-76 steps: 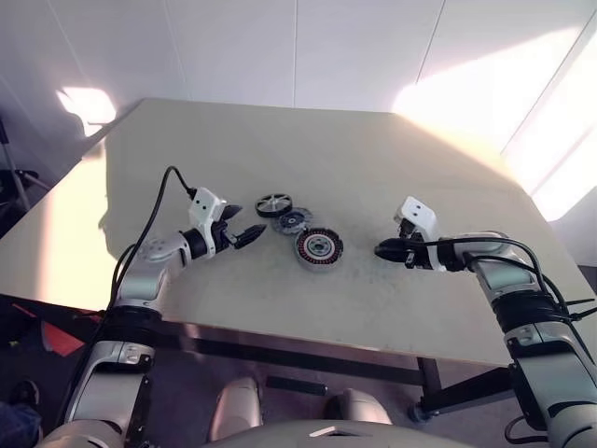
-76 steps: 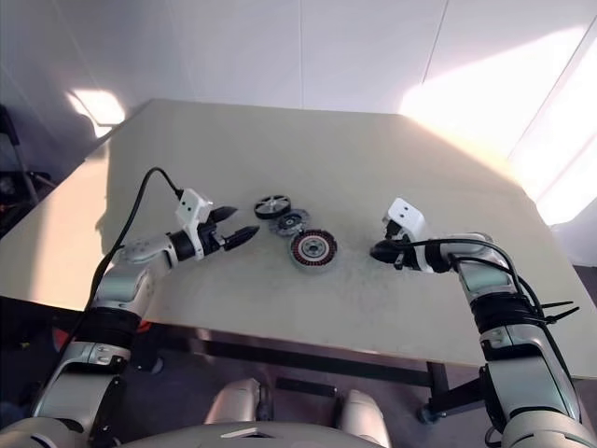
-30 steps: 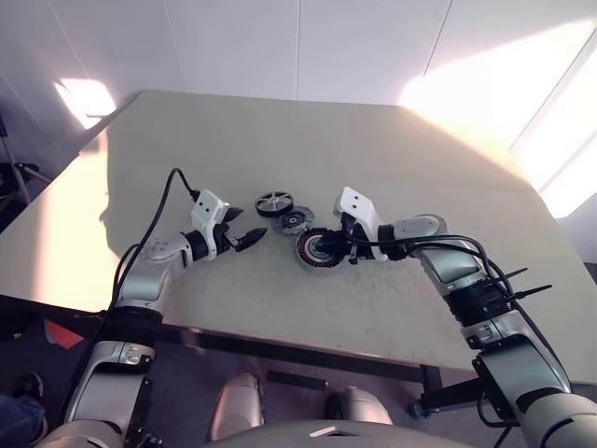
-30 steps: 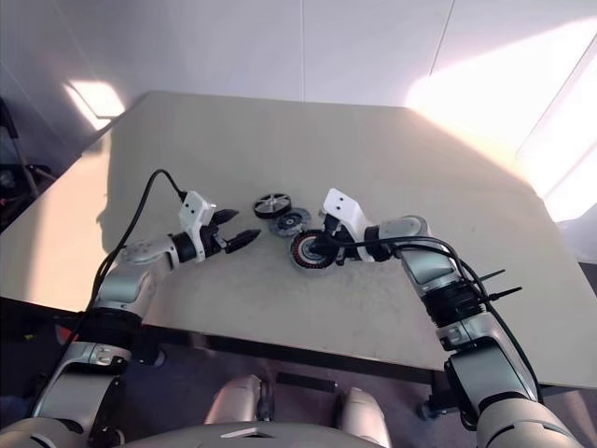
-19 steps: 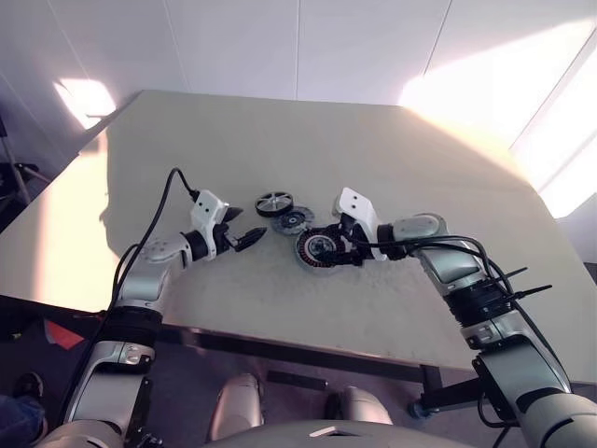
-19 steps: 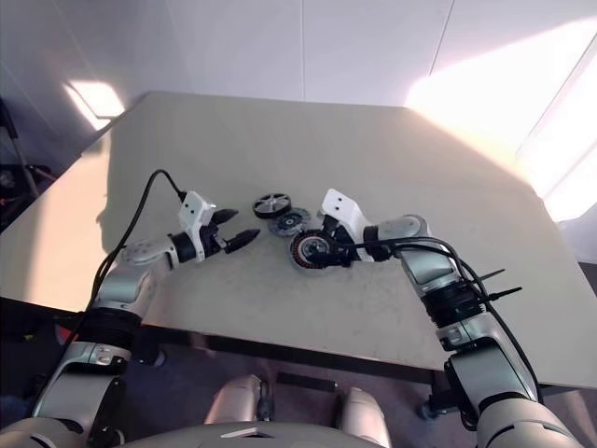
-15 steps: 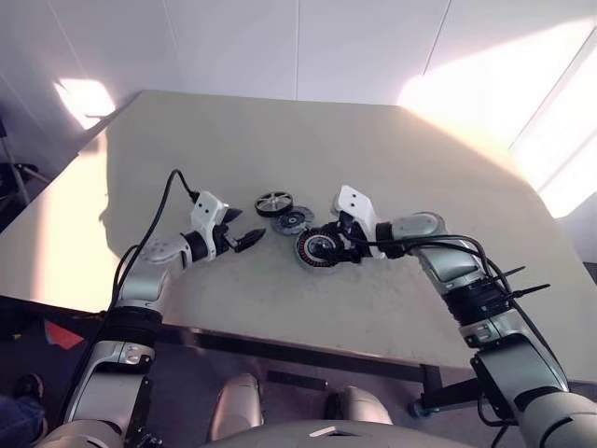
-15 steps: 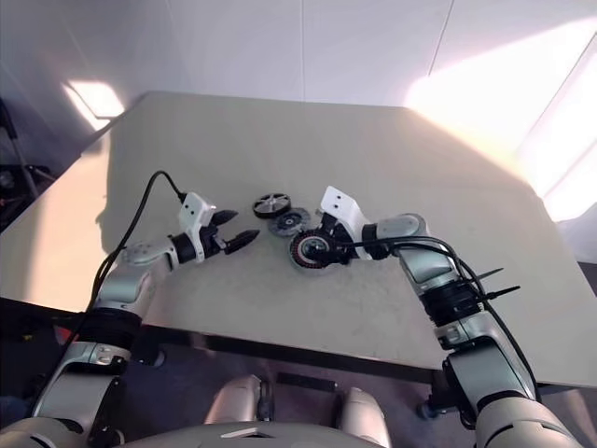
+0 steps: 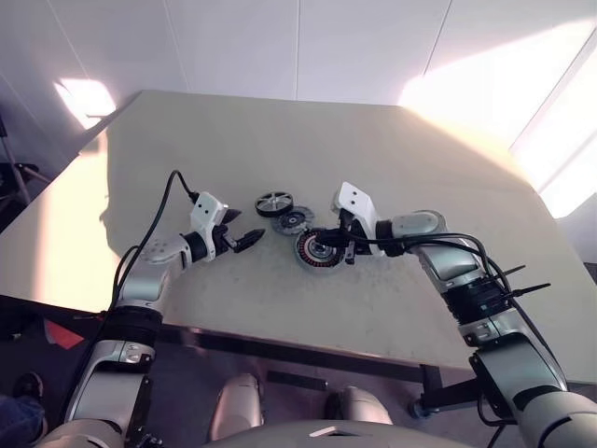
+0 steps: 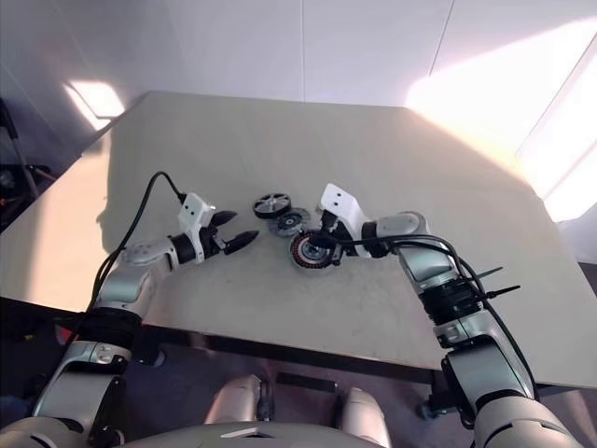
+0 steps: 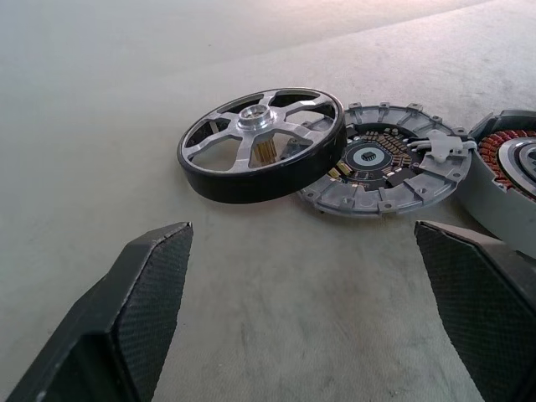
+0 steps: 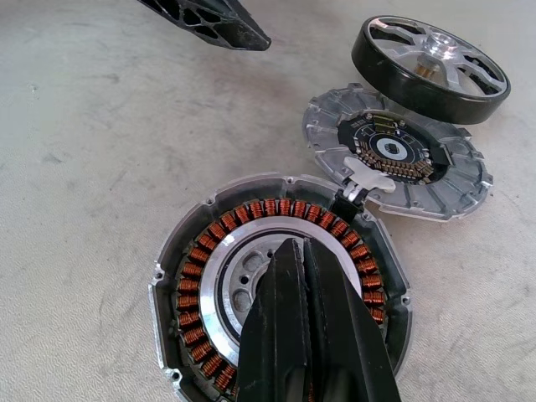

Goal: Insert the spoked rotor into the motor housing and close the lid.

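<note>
Three motor parts lie in a short row near the middle of the tabletop (image 9: 392, 159), well away from every edge. The spoked rotor (image 11: 261, 156), a black ring with silvery spokes and a pale hub, sits tilted, one edge propped on the rim of the lid (image 11: 387, 170). The lid lies flat with its circuit-board face up, touching the motor housing (image 12: 280, 314) beside it, nearer the front edge. The motor housing lies open side up, its ring of copper windings around a silvery centre. The right gripper (image 12: 311, 352) has its jaws clenched together with nothing between them, the tips over the housing's silvery centre; whether they touch it I cannot tell. The left gripper (image 9: 244, 236) hovers just above the tabletop on the left side of the row, near the rotor but apart from it, jaws spread wide and grasping nothing.
</note>
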Controlling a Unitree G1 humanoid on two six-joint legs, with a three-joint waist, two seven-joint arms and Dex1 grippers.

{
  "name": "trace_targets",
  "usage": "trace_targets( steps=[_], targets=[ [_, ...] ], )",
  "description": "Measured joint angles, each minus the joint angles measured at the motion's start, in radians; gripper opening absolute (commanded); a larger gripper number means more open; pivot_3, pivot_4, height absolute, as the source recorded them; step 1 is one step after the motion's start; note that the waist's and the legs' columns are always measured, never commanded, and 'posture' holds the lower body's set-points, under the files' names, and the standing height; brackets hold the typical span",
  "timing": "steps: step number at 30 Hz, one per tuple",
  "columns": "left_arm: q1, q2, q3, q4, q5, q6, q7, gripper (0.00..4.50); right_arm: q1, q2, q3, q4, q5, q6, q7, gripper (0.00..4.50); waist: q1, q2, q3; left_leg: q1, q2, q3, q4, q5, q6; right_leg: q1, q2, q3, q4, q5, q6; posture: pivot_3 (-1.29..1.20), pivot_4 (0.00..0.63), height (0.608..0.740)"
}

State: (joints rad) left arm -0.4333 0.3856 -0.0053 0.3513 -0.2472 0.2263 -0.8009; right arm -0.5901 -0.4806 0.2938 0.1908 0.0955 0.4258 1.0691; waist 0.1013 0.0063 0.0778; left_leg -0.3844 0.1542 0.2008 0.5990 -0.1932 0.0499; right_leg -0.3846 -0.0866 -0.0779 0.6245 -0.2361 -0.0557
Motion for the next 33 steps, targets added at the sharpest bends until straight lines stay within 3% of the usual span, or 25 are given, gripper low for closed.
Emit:
trace_targets(
  steps=[16,33],
  targets=[
    [0.002,0.001,0.001,0.0,0.001,-0.001,0.007,4.5,-0.015,0.016,0.019,0.097,-0.051,-0.071,-0.035,0.05,-0.001,0.0,0.0,0.011,0.0,0.0,0.0,0.0,-0.001,0.013,0.0,0.0,-0.001,0.0,0.0,0.0,0.0,0.74],
    [0.001,0.0,0.001,0.021,0.005,-0.009,0.008,4.5,-0.001,-0.028,-0.007,-0.042,-0.031,-0.034,-0.012,0.05,-0.001,0.0,0.0,0.011,0.0,0.0,0.0,0.0,-0.001,0.013,0.0,0.0,-0.001,0.0,0.0,0.0,0.0,0.74]
  ],
)
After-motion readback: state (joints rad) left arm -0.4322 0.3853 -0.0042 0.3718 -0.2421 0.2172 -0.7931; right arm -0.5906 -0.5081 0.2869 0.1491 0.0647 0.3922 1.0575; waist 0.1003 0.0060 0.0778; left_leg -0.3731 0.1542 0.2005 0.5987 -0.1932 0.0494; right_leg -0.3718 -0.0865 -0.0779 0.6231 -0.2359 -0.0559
